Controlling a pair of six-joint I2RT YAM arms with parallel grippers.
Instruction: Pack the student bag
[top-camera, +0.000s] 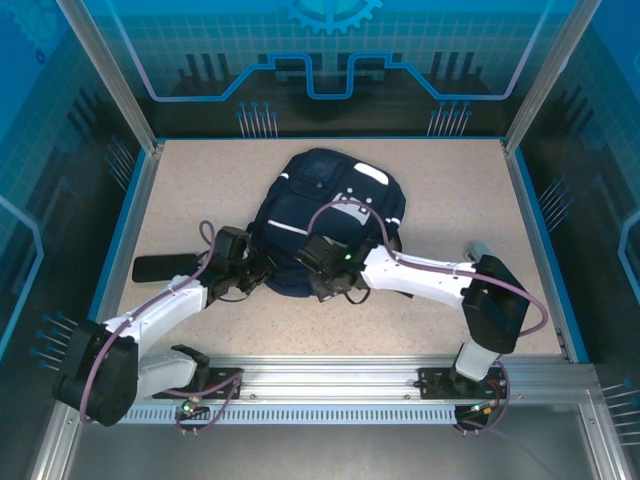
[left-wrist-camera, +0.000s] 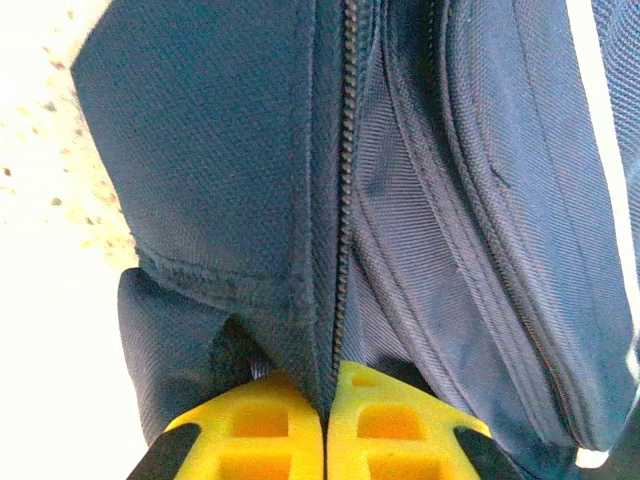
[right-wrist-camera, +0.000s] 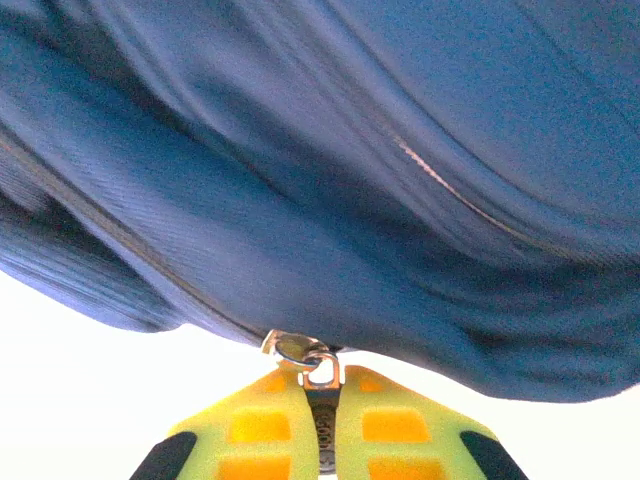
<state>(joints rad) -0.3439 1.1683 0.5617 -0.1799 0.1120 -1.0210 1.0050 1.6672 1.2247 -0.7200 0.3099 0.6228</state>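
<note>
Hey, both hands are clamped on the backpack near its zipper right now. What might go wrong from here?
1. The right hand pinches only the small metal zipper pull; a hard tug might make it slip out.
2. The left hand holds just a thin fold of fabric beside the zipper. If that slips, the soft backpack may slide across the table instead of unzipping.

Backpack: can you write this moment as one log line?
left gripper: shut on student bag seam | right gripper: shut on zipper pull
</note>
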